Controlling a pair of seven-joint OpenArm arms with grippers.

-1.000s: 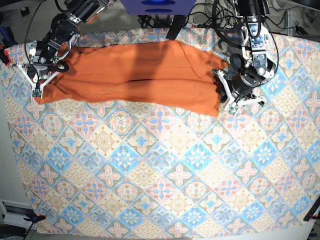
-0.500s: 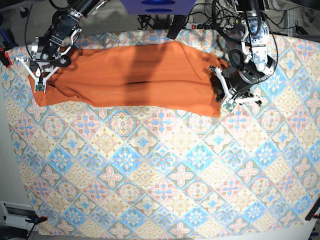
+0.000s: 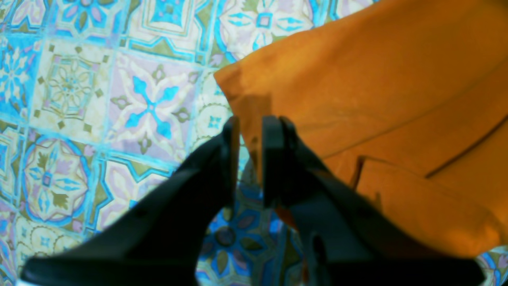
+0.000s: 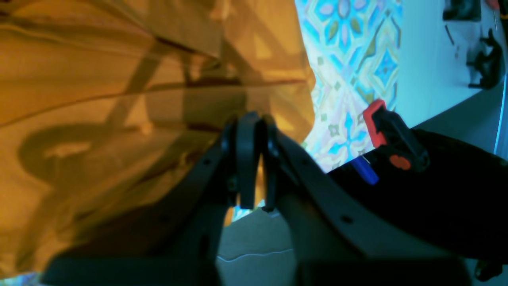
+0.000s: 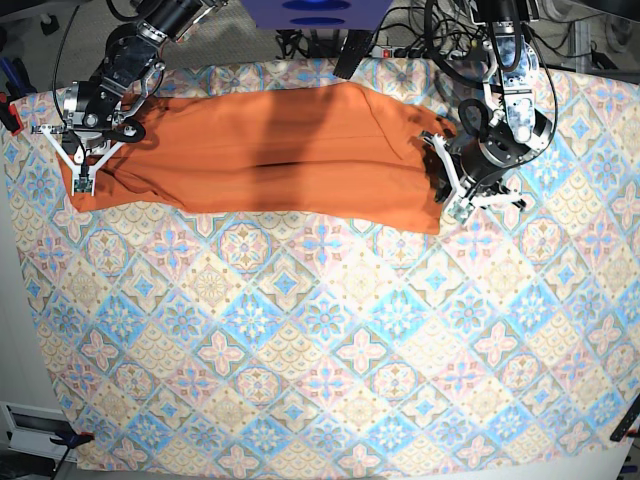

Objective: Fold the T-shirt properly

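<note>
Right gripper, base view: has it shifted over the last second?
Barely. The right gripper has stayed in nearly the same place, above its end of the T-shirt.

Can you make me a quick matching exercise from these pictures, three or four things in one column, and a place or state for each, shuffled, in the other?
Things:
1. T-shirt
2. left gripper
3. right gripper
4. patterned cloth

Places or states:
A. shut above the shirt end near the red clamp
B. covers the whole table
C. stretched in a long orange band along the far edge
D. fingers astride the shirt's edge by a corner

Pairs: 1-C, 2-D, 3-A, 4-B
</note>
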